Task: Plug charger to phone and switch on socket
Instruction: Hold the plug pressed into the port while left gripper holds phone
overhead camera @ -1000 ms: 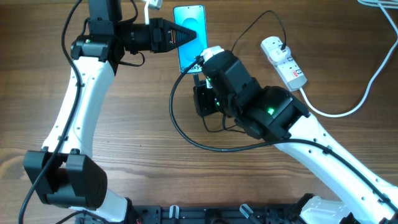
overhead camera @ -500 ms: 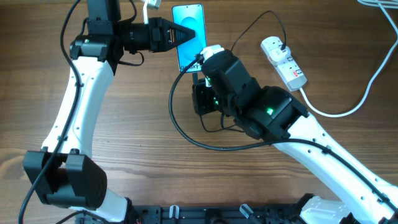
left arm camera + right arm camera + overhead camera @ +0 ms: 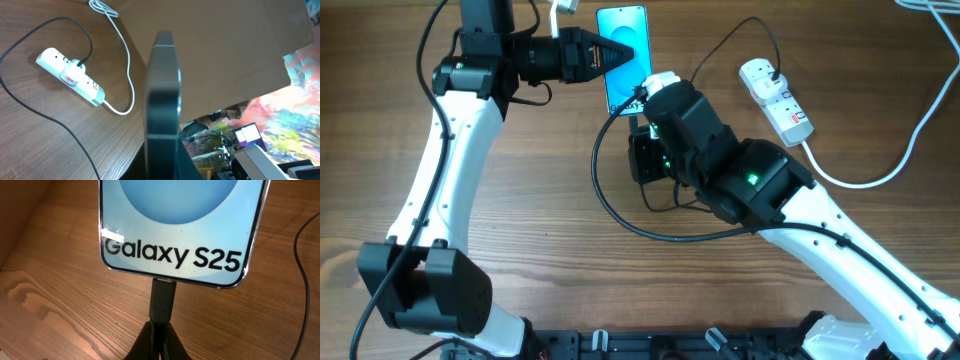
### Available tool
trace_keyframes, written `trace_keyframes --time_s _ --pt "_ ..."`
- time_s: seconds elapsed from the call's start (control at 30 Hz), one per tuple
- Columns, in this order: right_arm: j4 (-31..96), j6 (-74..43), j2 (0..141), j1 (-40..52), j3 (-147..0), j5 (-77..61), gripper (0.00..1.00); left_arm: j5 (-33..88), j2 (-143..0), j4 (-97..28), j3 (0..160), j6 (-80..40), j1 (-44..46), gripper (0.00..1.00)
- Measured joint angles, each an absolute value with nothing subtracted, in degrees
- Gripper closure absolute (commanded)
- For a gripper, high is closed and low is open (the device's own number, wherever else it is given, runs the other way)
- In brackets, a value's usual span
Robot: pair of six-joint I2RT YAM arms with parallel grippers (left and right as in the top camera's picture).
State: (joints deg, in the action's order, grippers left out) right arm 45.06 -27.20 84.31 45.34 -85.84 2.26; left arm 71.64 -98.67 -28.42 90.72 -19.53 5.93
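Right gripper (image 3: 159, 330): fingers pinched narrow on the charger (image 3: 162, 311), holding it just behind the plug tip (image 3: 163, 287) so the short stub stays stiff and points straight ahead. Directly in front of the fingertips the tip meets the bottom edge of the phone (image 3: 180, 225), under the "Galaxy S25" strip. Whether it is fully seated cannot be told. Beyond the phone's far long edge, the left gripper (image 3: 605, 57) is clamped on it. I judge this a brace, so the push of the plug does not shift the phone held up above the table (image 3: 550, 200). Behind the right gripper's wrist the charger's slack loops loosely (image 3: 610, 205), leaving the tip free of pull. Well off to the right gripper's right lies the socket (image 3: 777, 98), the charger's other end plugged into it, the white lead (image 3: 910, 140) trailing off. Its red switches (image 3: 70, 80) are untouched, with neither hand near. The switching step looks not yet begun.
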Motion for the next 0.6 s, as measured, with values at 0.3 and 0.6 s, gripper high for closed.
trace_keyframes --time_s 0.3,0.6 --pt "45.0 -27.2 84.3 45.3 -85.8 2.4 0.96 71.5 -98.7 -28.4 90.8 -19.4 5.9 0.96" --pt "44.5 -27.2 84.3 45.3 -85.6 2.4 0.96 71.2 -98.7 -29.2 91.0 -18.9 5.9 0.96"
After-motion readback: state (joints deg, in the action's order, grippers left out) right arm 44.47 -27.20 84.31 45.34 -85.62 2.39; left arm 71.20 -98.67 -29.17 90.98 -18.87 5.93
